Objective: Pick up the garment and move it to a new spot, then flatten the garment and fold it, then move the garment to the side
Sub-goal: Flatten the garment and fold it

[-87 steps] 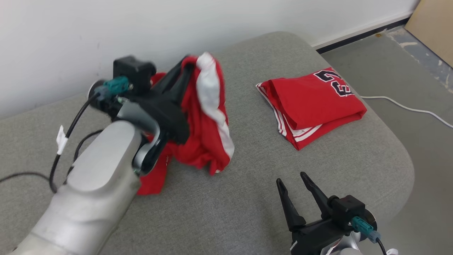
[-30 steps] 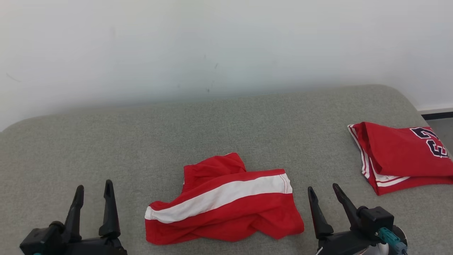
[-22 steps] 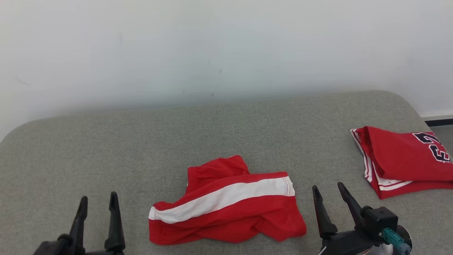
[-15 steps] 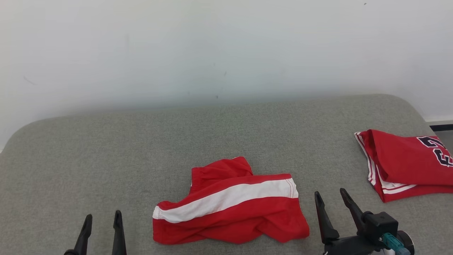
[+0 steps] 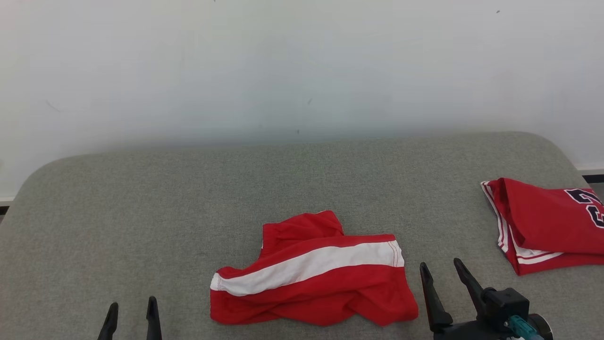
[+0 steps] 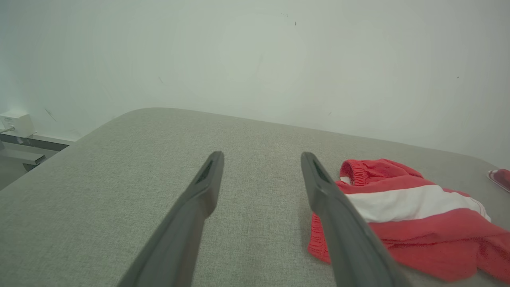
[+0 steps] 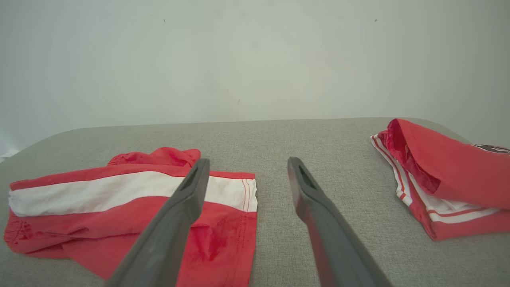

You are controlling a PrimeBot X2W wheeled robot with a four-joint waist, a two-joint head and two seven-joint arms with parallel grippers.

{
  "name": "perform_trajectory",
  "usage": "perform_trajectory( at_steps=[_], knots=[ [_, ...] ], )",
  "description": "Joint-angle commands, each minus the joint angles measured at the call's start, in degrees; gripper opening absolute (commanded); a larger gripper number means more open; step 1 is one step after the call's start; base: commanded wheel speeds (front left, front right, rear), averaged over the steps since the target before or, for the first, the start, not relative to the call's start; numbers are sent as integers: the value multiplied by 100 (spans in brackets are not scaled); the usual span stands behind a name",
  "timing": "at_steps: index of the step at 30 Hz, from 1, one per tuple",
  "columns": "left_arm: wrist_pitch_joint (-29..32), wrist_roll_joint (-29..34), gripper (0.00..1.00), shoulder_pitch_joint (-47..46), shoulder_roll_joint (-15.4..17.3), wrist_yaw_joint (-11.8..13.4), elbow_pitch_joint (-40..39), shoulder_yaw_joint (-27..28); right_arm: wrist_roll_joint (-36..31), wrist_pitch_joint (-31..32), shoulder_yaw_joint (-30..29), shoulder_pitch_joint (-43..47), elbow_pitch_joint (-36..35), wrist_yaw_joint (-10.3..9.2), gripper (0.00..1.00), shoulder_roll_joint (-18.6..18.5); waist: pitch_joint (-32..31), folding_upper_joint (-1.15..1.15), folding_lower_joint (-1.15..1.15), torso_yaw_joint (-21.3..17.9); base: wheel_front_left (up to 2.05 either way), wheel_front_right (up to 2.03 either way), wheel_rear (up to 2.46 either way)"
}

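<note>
Shorts of crumpled red fabric with a broad white stripe [image 5: 311,278] lay on the grey fabric cushion [image 5: 179,203], low in the middle of the head view, between the two grippers and touching neither. The left gripper [image 5: 132,306] stood well to the left of the shorts, its two long dark fingers [image 6: 199,199] spread apart with only bare cushion between them. The right gripper [image 5: 440,265] stood just beside the shorts' right hem, likewise parted and empty; in the right wrist view that hem showed just right of its left-hand finger. A folded red jersey with white trim and dark numerals [image 5: 542,222] lay further right, well apart from the shorts.
</note>
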Motion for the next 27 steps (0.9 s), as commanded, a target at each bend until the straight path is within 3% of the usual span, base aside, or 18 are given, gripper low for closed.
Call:
perform_trajectory(
  at_steps=[1, 17, 27],
  knots=[
    [-26, 51, 100, 17, -18, -16, 15, 22, 16, -7, 6, 24, -15, -16, 100, -1, 2, 0, 0, 0, 0, 0, 0],
    [-26, 59, 100, -15, -105, -135, 292, -81, 127, 100, 34, -95, 48, -16, 100, -1, 48, 0, 0, -42, 0, 0, 0],
    [713, -51, 100, -1028, 21, -394, 1263, -634, 496, 1212, 177, -1155, 856, -16, 100, -208, 404, 0, 0, -69, 0, 0, 0]
  ],
)
